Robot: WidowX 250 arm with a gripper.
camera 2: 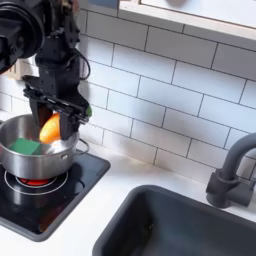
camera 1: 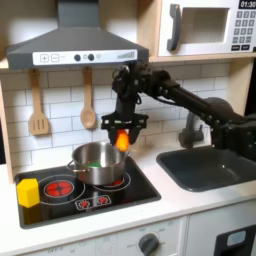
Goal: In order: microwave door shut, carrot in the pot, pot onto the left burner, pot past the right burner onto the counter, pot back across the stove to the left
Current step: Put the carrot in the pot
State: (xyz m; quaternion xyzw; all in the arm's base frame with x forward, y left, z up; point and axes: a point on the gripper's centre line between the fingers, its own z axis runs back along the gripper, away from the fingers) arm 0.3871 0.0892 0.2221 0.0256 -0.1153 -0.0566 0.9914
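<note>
While the hand point(camera 1: 122, 133) holds the carrot point(camera 2: 49, 128) closed above the pot point(camera 1: 97, 165), little force is needed. It looks light, stiff and smooth, so gripping its middle seems safest.

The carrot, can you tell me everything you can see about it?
The carrot is a small, bright orange toy that looks like smooth plastic. The gripper pinches it between dark fingers and holds it in the air, just above the shiny pot. In the second exterior view it hangs over the pot's rim, partly hidden by the fingers. Nothing but the gripper touches it. A green top cannot be made out.
</note>
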